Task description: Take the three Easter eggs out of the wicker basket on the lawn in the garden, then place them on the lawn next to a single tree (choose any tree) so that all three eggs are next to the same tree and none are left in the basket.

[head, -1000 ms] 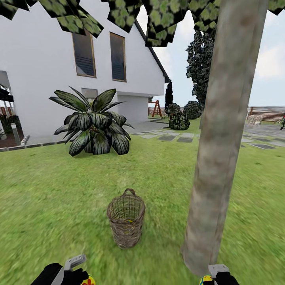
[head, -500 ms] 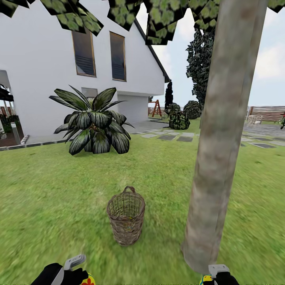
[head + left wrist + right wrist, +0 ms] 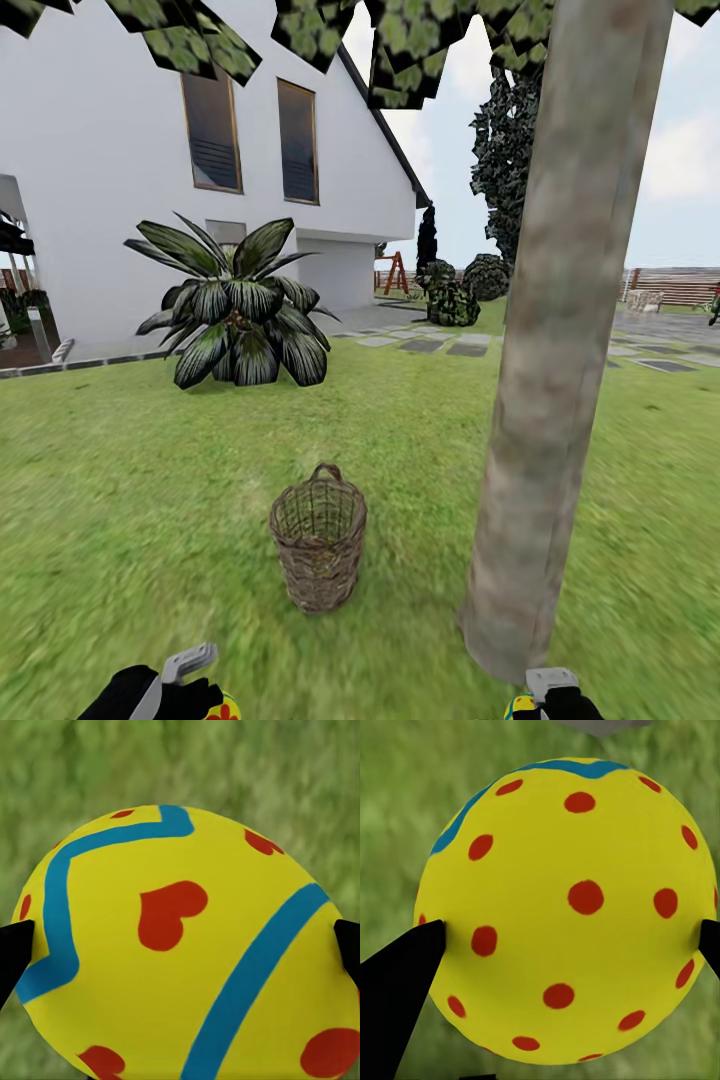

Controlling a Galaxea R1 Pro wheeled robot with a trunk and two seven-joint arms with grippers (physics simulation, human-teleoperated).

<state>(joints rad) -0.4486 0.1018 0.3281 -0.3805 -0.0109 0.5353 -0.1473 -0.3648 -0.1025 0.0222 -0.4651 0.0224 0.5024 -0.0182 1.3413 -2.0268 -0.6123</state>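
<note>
The brown wicker basket (image 3: 318,548) stands upright on the lawn (image 3: 150,500), just left of the tree trunk (image 3: 555,380). What lies inside the basket is too dim to tell. My left gripper (image 3: 205,700) sits at the bottom edge of the head view, shut on a yellow Easter egg (image 3: 184,945) with blue bands and red hearts. My right gripper (image 3: 535,705) is low beside the trunk's base, shut on a yellow Easter egg (image 3: 574,915) with red spots and a blue band. Black fingertips (image 3: 15,952) press the first egg's sides, and grass lies behind both eggs.
A spiky palm plant (image 3: 235,310) grows behind the basket before the white house (image 3: 150,150). Grey paving slabs (image 3: 440,348) run at the back right, with dark shrubs (image 3: 455,300) and a wooden fence (image 3: 675,285) beyond. Open grass spreads left of the basket.
The whole head view has shifted slightly, so the basket and palm sit a little higher in the picture. Both grippers keep their eggs in the same place.
</note>
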